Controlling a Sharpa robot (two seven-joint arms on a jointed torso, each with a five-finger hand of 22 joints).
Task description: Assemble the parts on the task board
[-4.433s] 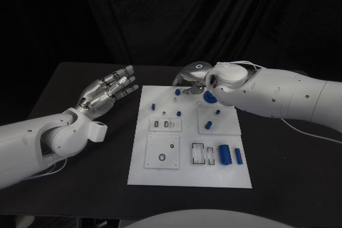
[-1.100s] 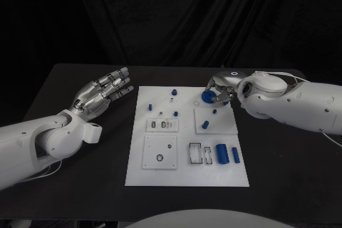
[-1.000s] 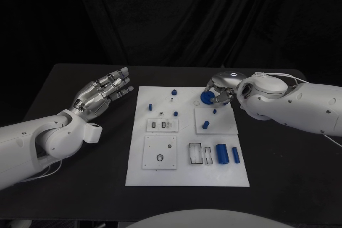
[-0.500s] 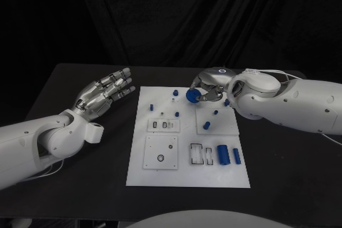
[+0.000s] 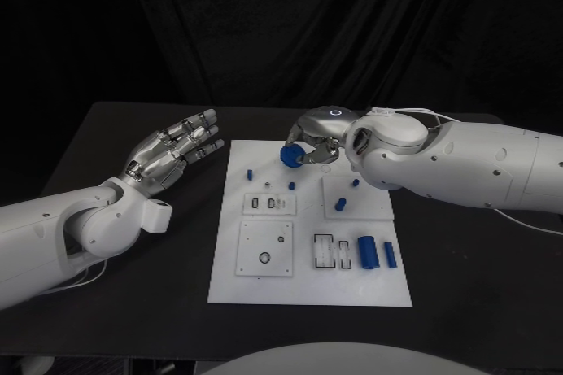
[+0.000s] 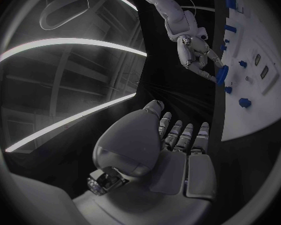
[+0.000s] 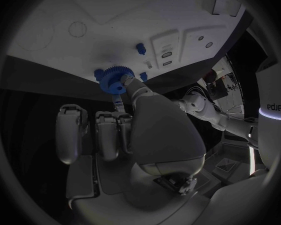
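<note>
Holding a blue gear pinched in my right robot hand, I hover over the task board's far edge; the pegs sit just below. My left robot hand stays spread wide.

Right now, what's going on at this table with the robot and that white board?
The robot is assembling small blue parts on the white task board. Its right hand holds a blue gear above the far end of the board, near a blue peg standing there. Its left hand hovers open beside the board's left edge, holding nothing. Two blue cylinders lie at the near right, and several slots look unfilled.
</note>
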